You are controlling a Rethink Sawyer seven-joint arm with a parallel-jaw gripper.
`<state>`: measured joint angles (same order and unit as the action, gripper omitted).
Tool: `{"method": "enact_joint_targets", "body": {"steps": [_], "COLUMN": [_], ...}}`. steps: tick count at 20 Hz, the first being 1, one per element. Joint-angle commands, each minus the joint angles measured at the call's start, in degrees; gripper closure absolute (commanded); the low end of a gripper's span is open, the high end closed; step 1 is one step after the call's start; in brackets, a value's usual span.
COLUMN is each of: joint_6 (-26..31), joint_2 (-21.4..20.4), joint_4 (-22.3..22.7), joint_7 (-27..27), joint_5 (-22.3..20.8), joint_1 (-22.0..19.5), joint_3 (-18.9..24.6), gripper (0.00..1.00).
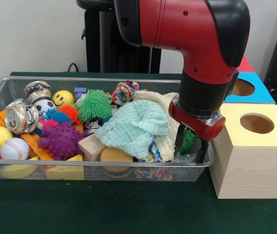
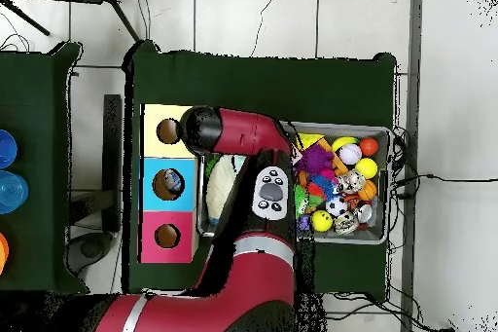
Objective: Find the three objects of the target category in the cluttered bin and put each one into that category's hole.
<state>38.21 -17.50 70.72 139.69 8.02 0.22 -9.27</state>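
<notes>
The silver wire-mesh bin point(image 1: 80, 79) is packed with toys and also shows in the overhead view point(image 2: 388, 202). My gripper point(image 1: 191, 146) reaches down into the bin's right end, next to the yellow-topped box point(image 1: 255, 124). It is open, with one finger on each side of a clear plastic item, in front of a small green spiky toy point(image 1: 188, 140). A mint cloth point(image 1: 133, 126) and a cream cloth point(image 1: 165, 105) lie just left of it. In the overhead view the arm hides the gripper.
Three wooden boxes with round holes stand right of the bin: yellow, blue point(image 1: 246, 87) and red point(image 1: 247, 64). The bin holds a large green spiky ball point(image 1: 93, 105), a purple spiky ball point(image 1: 60, 140), a baseball point(image 1: 14, 148), a crushed can point(image 1: 21, 117) and wooden blocks point(image 1: 92, 146).
</notes>
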Motion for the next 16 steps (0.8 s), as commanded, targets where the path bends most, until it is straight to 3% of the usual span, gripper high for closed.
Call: {"method": "enact_joint_targets", "body": {"steps": [1, 16], "joint_6": [-4.4, -8.1], "joint_2": [2.4, 6.3], "joint_4": [-1.4, -3.4], "joint_7": [13.6, 10.8], "joint_5": [3.7, 5.4], "joint_1": [0.2, -0.3], "joint_3": [0.7, 0.8], "gripper": [0.0, 0.0]}}
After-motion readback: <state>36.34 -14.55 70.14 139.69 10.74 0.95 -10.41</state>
